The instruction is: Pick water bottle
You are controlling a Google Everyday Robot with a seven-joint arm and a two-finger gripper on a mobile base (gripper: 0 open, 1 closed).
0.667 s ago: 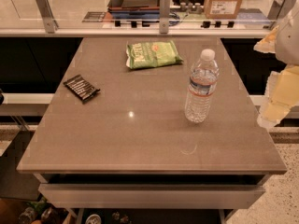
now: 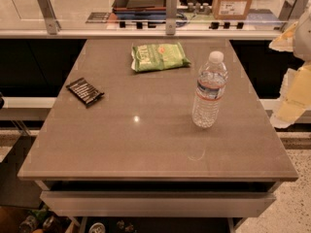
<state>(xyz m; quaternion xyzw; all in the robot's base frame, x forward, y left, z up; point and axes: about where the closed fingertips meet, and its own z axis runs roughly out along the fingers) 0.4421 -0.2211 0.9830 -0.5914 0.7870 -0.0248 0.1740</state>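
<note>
The water bottle [image 2: 209, 91] is a clear ribbed plastic bottle with a white cap and a white-blue label with a red stripe. It stands upright on the right half of the grey-brown table [image 2: 146, 144]. The gripper [image 2: 293, 98] shows as pale cream parts at the right edge of the view. It is beyond the table's right side, to the right of the bottle and apart from it. It holds nothing that I can see.
A green snack bag [image 2: 159, 56] lies flat at the back of the table. A dark striped packet [image 2: 84, 91] lies at the left. A counter with a glass guard, metal posts [image 2: 170, 12] and a cardboard box [image 2: 232, 1] runs behind.
</note>
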